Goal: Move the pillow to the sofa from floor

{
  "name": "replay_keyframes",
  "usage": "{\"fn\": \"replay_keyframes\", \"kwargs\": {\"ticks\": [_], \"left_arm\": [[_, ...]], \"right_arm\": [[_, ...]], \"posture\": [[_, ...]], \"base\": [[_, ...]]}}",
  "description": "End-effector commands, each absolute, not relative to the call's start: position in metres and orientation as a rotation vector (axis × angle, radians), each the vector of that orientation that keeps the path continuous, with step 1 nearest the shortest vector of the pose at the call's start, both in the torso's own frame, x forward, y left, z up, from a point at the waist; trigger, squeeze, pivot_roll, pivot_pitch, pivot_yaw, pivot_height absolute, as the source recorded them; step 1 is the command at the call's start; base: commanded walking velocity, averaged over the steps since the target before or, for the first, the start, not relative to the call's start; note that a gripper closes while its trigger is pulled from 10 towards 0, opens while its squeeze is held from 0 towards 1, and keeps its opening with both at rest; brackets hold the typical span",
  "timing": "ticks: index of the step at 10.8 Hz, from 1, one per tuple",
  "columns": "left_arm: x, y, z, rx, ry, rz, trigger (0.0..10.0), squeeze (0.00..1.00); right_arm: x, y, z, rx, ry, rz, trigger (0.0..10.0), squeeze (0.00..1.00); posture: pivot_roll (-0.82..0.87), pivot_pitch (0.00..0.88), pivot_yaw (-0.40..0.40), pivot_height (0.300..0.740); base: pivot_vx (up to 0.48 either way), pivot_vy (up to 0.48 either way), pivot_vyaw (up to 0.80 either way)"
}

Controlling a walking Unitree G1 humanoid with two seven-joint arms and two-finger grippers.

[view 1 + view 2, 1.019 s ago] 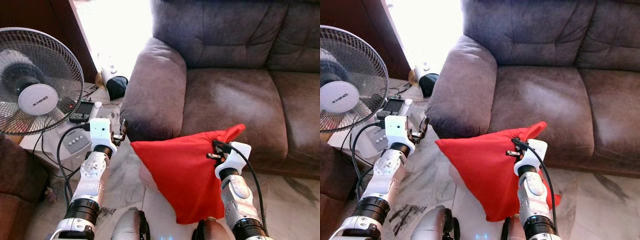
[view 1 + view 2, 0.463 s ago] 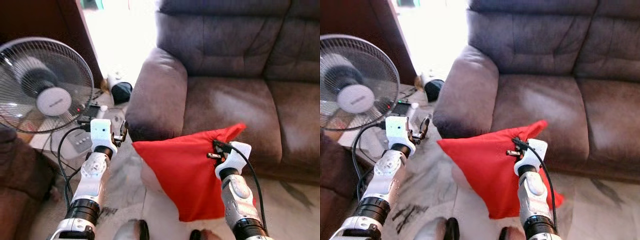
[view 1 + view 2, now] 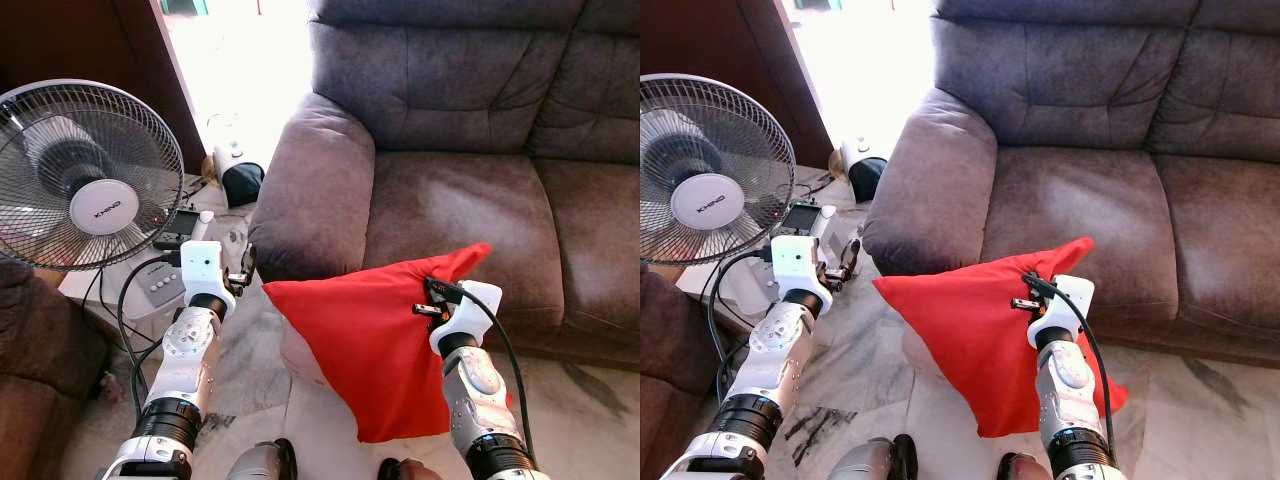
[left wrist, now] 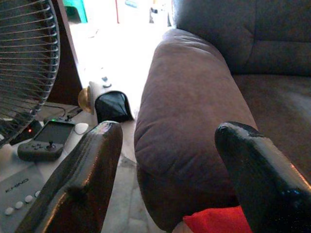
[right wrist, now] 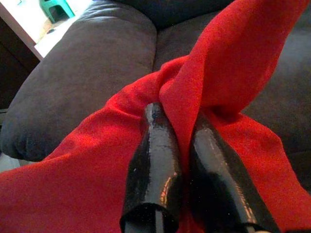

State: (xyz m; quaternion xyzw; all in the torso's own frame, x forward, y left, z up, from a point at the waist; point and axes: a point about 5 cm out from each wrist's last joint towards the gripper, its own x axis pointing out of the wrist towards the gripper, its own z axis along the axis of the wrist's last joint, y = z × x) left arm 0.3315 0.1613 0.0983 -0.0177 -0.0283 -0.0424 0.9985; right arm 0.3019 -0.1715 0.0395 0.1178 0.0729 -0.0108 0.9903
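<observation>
Sofa: grey-brown, wide seat cushions, padded armrest at its left end; seat bare. Fan: upright with round wire cage, on the floor well to the left of the armrest, cables trailing beneath it. Pillow: red, soft, held off the floor in front of the sofa's front edge, hanging slack from one bunched upper corner, its top tip level with the seat. Right gripper: fingers pressed narrow on a fold of pillow fabric near that corner. Left gripper: fingers spread wide, holding nothing, pointed at the armrest, just beside the pillow's left corner. Risk, judged: the pinch takes only a thin fold, so the fabric could slip free on the lift; the hanging bulk could also catch on the seat's front edge and drag short of the cushion
</observation>
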Motion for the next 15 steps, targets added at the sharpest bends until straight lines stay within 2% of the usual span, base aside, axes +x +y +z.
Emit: {"fn": "replay_keyframes", "kwargs": {"ticks": [1, 3, 5, 7, 9, 11, 12, 13, 15], "left_arm": [[0.332, 0.164, 0.097, -0.041, -0.039, -0.080, 10.0, 0.00], [0.333, 0.163, 0.095, -0.060, -0.023, -0.081, 10.0, 0.00], [0.336, 0.162, 0.088, -0.185, 0.058, -0.060, 10.0, 0.00], [0.339, 0.166, 0.080, -0.385, 0.139, -0.014, 10.0, 0.00], [0.341, 0.167, 0.078, -0.443, 0.157, -0.004, 10.0, 0.00], [0.341, 0.166, 0.075, -0.521, 0.185, 0.007, 10.0, 0.00], [0.343, 0.168, 0.075, -0.606, 0.188, 0.032, 10.0, 1.00], [0.344, 0.168, 0.075, -0.651, 0.188, 0.033, 10.0, 1.00], [0.347, 0.183, 0.080, -0.760, 0.184, 0.164, 10.0, 1.00]], "right_arm": [[0.316, -0.170, 0.066, 0.218, 0.019, 0.008, 10.0, 0.00], [0.317, -0.169, 0.067, 0.224, 0.016, 0.014, 10.0, 0.00], [0.320, -0.167, 0.069, 0.271, 0.028, 0.045, 10.0, 0.00], [0.322, -0.154, 0.083, 0.396, 0.009, 0.224, 10.0, 0.00], [0.319, -0.138, 0.099, 0.507, -0.027, 0.381, 10.0, 0.00], [0.318, -0.134, 0.107, 0.545, -0.041, 0.445, 10.0, 0.00], [0.316, -0.134, 0.108, 0.535, -0.031, 0.473, 10.0, 0.00], [0.314, -0.135, 0.109, 0.538, -0.027, 0.477, 10.0, 0.00], [0.313, -0.141, 0.110, 0.534, -0.018, 0.470, 10.0, 0.00]], "posture": [[0.08, 0.084, 0.018, 0.740], [0.07, 0.081, 0.016, 0.740], [0.07, 0.082, 0.014, 0.740], [0.06, 0.080, 0.014, 0.740], [0.06, 0.079, 0.016, 0.740], [0.06, 0.075, 0.014, 0.740], [0.05, 0.073, 0.013, 0.740], [0.05, 0.073, 0.013, 0.740], [0.05, 0.068, 0.016, 0.740]], "base": [[0.000, 0.000, 0.00], [0.000, 0.000, 0.00], [0.000, 0.000, 0.00], [0.000, 0.000, 0.00], [0.000, 0.000, 0.00], [0.000, 0.000, 0.00], [0.000, 0.000, 0.00], [0.000, 0.000, 0.00], [0.000, 0.000, 0.00]]}}
